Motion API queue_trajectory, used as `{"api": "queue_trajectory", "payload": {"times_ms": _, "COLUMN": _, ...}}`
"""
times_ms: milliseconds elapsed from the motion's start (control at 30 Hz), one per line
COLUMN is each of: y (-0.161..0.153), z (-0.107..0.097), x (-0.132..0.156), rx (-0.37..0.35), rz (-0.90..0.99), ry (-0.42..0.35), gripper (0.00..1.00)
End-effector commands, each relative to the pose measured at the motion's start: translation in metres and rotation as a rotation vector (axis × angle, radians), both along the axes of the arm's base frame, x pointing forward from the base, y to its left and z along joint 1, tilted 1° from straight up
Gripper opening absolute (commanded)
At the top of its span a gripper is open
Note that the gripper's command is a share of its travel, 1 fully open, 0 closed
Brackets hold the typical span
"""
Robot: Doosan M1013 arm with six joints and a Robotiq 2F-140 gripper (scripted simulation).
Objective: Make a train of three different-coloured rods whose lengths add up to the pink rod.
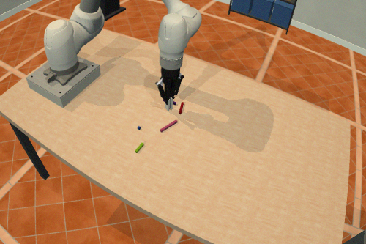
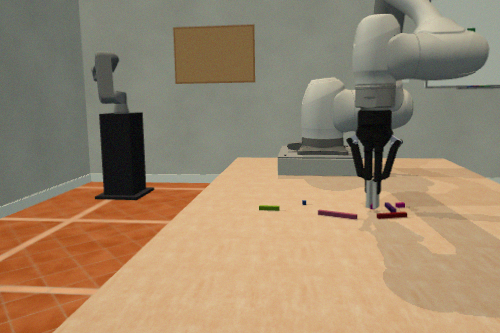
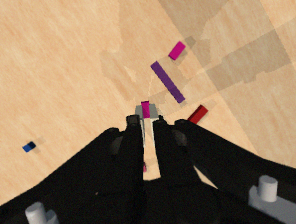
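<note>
Wrist view, claw [image 3: 145,119] pinching magenta rod [image 3: 145,109]

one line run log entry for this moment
tool shut on magenta rod | down at table | purple rod, red rod close by | no train yet

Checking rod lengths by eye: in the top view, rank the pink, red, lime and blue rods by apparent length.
Longest to shortest:
1. pink rod
2. red rod, though its upper end may be hidden behind the gripper
3. lime rod
4. blue rod
</note>
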State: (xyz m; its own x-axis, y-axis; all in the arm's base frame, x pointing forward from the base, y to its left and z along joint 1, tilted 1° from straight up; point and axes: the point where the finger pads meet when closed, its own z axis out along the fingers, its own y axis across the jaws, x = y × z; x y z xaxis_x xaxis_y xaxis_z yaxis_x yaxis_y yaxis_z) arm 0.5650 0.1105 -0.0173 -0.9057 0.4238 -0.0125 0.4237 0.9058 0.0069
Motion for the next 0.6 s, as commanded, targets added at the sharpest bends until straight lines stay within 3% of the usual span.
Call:
{"api": "queue_trajectory", "payload": {"times_ms": 0, "y": 0.001, "z": 0.016, "x": -0.003, "rx": 0.002, "rz": 0.003, "ry": 0.003, "gripper": 0.03}}
{"api": "queue_trajectory", "payload": {"times_ms": 200, "y": 0.001, "z": 0.060, "x": -0.003, "rx": 0.002, "rz": 0.003, "ry": 0.003, "gripper": 0.03}}
{"api": "queue_trajectory", "payload": {"times_ms": 267, "y": 0.001, "z": 0.060, "x": -0.003, "rx": 0.002, "rz": 0.003, "ry": 0.003, "gripper": 0.03}}
{"api": "queue_trajectory", "payload": {"times_ms": 433, "y": 0.001, "z": 0.086, "x": -0.003, "rx": 0.002, "rz": 0.003, "ry": 0.003, "gripper": 0.03}}
{"api": "queue_trajectory", "payload": {"times_ms": 567, "y": 0.001, "z": 0.090, "x": -0.003, "rx": 0.002, "rz": 0.003, "ry": 0.003, "gripper": 0.03}}
